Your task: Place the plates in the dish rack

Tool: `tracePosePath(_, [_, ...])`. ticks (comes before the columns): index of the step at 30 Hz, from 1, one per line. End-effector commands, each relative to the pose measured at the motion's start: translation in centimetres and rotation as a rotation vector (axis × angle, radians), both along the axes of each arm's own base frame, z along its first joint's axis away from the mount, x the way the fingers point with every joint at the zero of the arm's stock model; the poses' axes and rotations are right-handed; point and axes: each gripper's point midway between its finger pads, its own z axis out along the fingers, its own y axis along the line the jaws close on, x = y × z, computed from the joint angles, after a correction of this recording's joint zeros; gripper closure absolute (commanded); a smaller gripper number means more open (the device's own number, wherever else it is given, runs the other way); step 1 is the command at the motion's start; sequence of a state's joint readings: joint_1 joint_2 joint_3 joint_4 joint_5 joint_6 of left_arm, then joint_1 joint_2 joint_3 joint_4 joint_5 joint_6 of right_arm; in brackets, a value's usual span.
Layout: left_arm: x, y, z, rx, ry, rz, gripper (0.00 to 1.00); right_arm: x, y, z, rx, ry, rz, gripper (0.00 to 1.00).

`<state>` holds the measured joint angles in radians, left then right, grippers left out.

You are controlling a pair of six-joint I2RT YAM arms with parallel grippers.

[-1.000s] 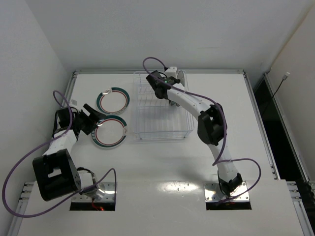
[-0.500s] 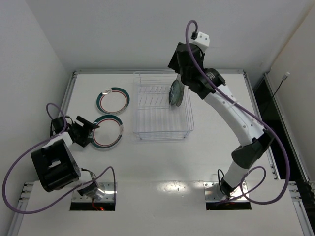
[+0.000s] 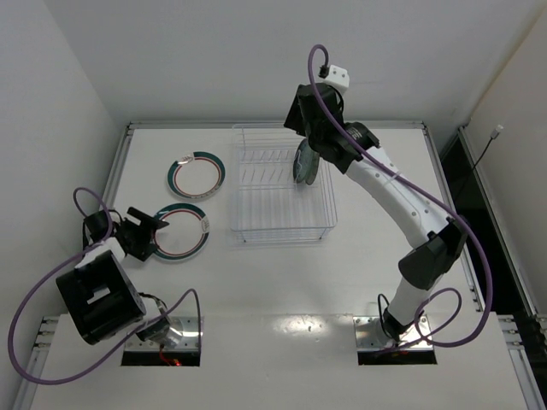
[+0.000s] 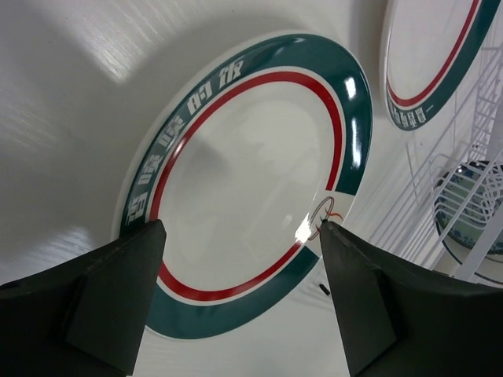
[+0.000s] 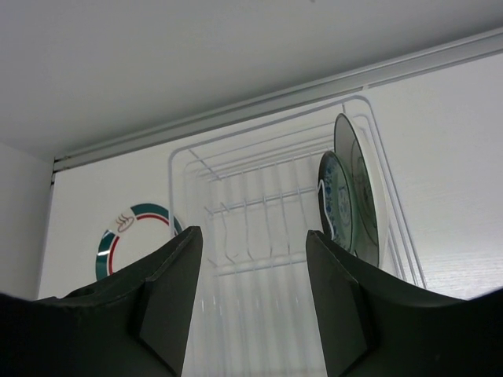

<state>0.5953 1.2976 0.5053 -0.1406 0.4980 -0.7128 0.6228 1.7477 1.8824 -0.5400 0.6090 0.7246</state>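
Teal plate [image 4: 244,181] — by spread left hand [image 4: 242,228]

The white plate [image 4: 244,173] has a teal band, red ring and white lettering.

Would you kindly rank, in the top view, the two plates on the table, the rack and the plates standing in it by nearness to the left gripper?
From the left gripper:
1. near plate, just to its right.
2. far plate, beyond that, toward the back.
3. rack, mid-table, further right.
4. standing plates, at the rack's back right.
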Motion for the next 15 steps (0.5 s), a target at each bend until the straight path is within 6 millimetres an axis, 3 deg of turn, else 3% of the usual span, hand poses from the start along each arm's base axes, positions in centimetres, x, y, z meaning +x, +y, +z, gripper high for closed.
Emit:
tracePosePath(1, [0.3,-0.6,0.2,-0.026,-0.044,-0.035,0.23,-0.2,-0.1,1.8,0.048,-0.049,0.020,0.48])
tracePosePath(5, [1.2,-1.6,2.0,-0.064,-0.139,-0.077,0.23,-0.3,-0.2,2.1,0.054,-0.058,0.020,0.48])
tracePosePath(7, [1.4,0.4,3.4,0.047,-0.136,-0.015,0.23,-0.5,-0.1,2.7,0.068,-0.072,0.028,0.48])
tracePosePath(9, [0.5,1.0,3.9,0.109,-0.107,0.024,0.23,-0.5,-0.1,2.3,0.062,-0.063,0.028,0.48])
tracePosePath(10, [0.2,1.9,5.0,0.191,-0.121,0.071,0.23,-0.5,-0.1,2.3,0.062,-0.063,0.028,0.48])
tracePosePath(13, [-1.7,3.1,5.2,0.306,-0.048,0.161,0.23,-0.4,-0.4,2.5,0.070,-0.069,0.029,0.48])
tracePosePath(15, [-2.5,3.0,5.7,0.330,-0.028,0.210,0.23,-0.5,-0.2,2.0,0.068,-0.059,0.039,0.48])
